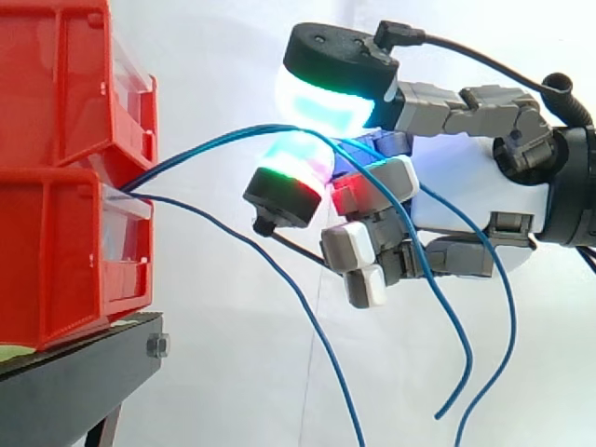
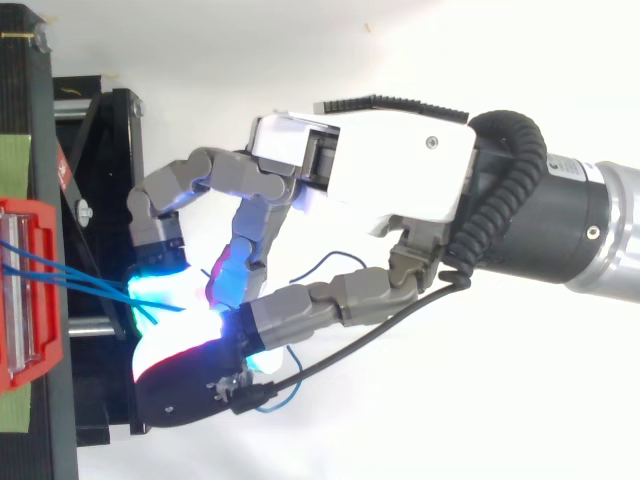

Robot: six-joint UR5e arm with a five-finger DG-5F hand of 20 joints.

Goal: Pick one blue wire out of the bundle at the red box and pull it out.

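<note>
Stacked red bins (image 1: pixel 56 168) stand at the left on a black stand (image 1: pixel 84 358). Blue wires come out of the gap between the upper and lower bin. One blue wire (image 1: pixel 205 149) rises to the right and runs between two glowing fingertip pads (image 1: pixel 326 88) of my hand (image 1: pixel 466 191), which pinch it just right of the bins. Its loose length (image 1: pixel 489 307) hangs down in front of the fingers. A second blue wire (image 1: pixel 279 279) droops free toward the bottom edge. From above, the hand (image 2: pixel 380 160) reaches left toward the red bin (image 2: pixel 25 290), and the blue wires (image 2: pixel 70 275) lead into the cyan-lit fingertips (image 2: pixel 160 290).
A white curtain lies behind everything. The black stand (image 2: pixel 100 200) lies directly under the fingertips in the top view, close to the bin front. Open room lies to the right of the bins, below and around the hand.
</note>
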